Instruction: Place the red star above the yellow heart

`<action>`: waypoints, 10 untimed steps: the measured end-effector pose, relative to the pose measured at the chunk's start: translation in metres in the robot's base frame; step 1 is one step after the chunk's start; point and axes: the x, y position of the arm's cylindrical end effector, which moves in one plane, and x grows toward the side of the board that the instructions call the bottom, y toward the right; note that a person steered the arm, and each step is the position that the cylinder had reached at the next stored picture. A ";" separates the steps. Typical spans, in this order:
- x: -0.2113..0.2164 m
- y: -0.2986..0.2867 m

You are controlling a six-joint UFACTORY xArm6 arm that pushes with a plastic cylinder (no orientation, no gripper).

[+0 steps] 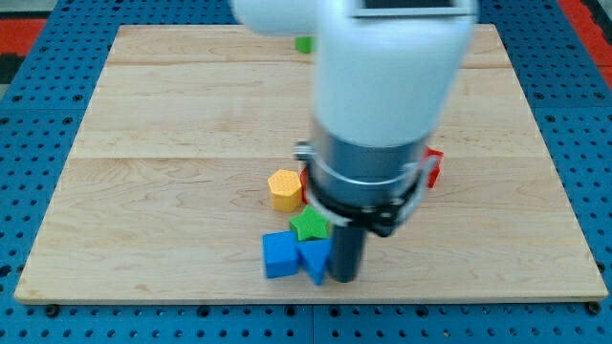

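A big wooden board (pixel 143 143) lies on a blue table with little holes (pixel 29 315). Going from the view's left, the first block is a blue cube (pixel 279 255) near the view's bottom edge of the board. Up and a little to the right of it sits a yellow block (pixel 284 189) with flat sides; I cannot tell if it is the heart. Next to the blue cube, touching it or almost, is a blue triangle block (pixel 313 261). Just above those two is a green star-like block (pixel 309 225). Far up at the view's top there is a small green block (pixel 304 44), half hidden by the arm. The fat white and grey arm (pixel 382 105) comes down over the middle of the board and hides a lot. It ends in a dark rod, and my tip (pixel 344 279) is right beside the blue triangle block, on its right side, looking like it touches it. There is no claw on this arm, only the rod, so nothing is being held. To the right of the arm a red block (pixel 433 168) peeks out, but most of it is hidden, so I cannot tell its shape. It sits to the right of the yellow block, at about the same height, with the arm between them.
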 end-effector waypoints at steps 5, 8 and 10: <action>-0.119 0.178; -0.145 -0.017; -0.220 0.017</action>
